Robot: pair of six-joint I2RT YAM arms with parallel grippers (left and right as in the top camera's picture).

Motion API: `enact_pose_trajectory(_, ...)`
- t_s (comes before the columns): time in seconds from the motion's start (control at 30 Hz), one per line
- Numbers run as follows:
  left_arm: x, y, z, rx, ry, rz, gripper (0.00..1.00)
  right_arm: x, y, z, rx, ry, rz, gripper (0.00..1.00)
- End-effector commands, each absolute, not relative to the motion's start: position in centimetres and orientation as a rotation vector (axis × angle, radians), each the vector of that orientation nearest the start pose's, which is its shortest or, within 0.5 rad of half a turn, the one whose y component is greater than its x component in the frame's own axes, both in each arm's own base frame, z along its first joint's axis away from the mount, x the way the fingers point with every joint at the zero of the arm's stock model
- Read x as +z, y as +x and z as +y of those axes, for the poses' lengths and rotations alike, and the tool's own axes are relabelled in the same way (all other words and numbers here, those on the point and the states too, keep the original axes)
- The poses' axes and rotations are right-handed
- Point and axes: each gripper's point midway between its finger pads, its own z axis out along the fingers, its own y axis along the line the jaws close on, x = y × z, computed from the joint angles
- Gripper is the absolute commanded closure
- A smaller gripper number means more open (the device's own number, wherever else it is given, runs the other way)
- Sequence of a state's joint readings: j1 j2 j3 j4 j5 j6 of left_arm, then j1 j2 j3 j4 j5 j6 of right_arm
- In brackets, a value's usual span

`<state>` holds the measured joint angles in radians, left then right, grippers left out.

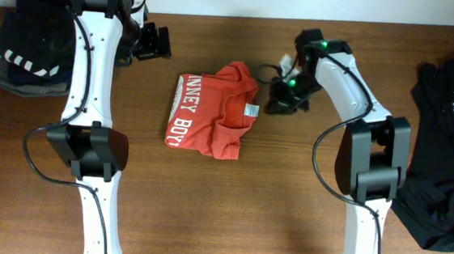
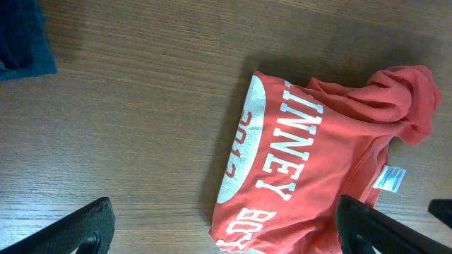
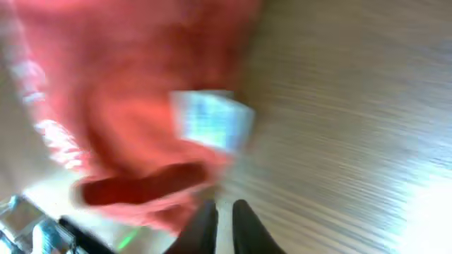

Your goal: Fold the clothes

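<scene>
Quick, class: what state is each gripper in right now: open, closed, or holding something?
Left gripper: open, holding nothing.
Right gripper: shut, nothing between its fingers, beside the orange-red T-shirt.

a brown wooden table fills nearly the whole overhead view, its grain running left to right in fine darker streaks, and the same wood shows close up in the left wrist view under soft, even light. along the far edge a narrow pale strip runs beyond the wood, perhaps a wall or a light floor. in the blurred right wrist view a white glare lies on the tabletop at the lower right.
</scene>
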<state>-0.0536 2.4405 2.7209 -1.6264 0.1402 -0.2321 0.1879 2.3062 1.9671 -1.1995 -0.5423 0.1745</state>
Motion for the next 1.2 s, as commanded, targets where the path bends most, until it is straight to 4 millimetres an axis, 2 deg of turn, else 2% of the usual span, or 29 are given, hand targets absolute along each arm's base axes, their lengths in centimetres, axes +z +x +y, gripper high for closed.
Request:
enact_pose_trajectory(0.0, 18.3, 49.4, -5.0, -0.233, -0.227, 2.887, 0.01, 10.1, 42.1, 22.6, 1.019, -0.307, 2.965, 0.78)
enact_pose_trajectory(0.03, 18.3, 49.4, -5.0, -0.233, -0.227, 2.887, 0.01, 10.0, 41.8, 23.3, 1.014, -0.336, 2.965, 0.73)
enact_pose_trajectory(0.07, 18.3, 49.4, -5.0, -0.233, -0.227, 2.887, 0.01, 9.8, 41.5, 24.1, 1.006, -0.365, 2.966, 0.62)
enact_pose_trajectory(0.17, 18.3, 49.3, -5.0, -0.233, -0.227, 2.888, 0.01, 9.2, 40.8, 25.7, 0.941, -0.439, 2.973, 0.17)
enact_pose_trajectory(0.2, 18.3, 49.3, -5.0, -0.233, -0.227, 2.889, 0.01, 8.9, 40.6, 26.0, 0.906, -0.447, 2.983, 0.07)
enact_pose_trajectory(0.23, 18.3, 49.3, -5.0, -0.233, -0.227, 2.890, 0.01, 8.4, 40.6, 26.1, 0.861, -0.419, 3.005, 0.03)
enact_pose_trajectory(0.3, 18.3, 49.2, -5.0, -0.233, -0.228, 2.893, 0.01, 7.7, 40.6, 25.8, 0.780, -0.355, 3.040, 0.03)
enact_pose_trajectory(0.43, 18.2, 49.1, -5.0, -0.232, -0.229, 2.897, 0.01, 7.2, 40.9, 25.9, 0.773, -0.357, 3.037, 0.06)
enact_pose_trajectory(0.6, 18.2, 49.2, -5.0, -0.232, -0.228, 2.897, 0.01, 7.2, 41.2, 26.0, 0.776, -0.359, 3.025, 0.28)
enact_pose_trajectory(0.63, 18.2, 49.2, -5.0, -0.232, -0.228, 2.896, 0.01, 7.2, 41.2, 26.0, 0.776, -0.360, 3.024, 0.29)
enact_pose_trajectory(0.93, 18.2, 49.2, -5.0, -0.232, -0.228, 2.896, 0.01, 6.3, 40.1, 27.3, 0.776, -0.412, 3.034, 0.30)
enact_pose_trajectory(1.17, 18.2, 49.2, -5.0, -0.232, -0.228, 2.896, 0.01, 4.9, 37.8, 28.6, 0.767, -0.472, 3.080, 0.30)
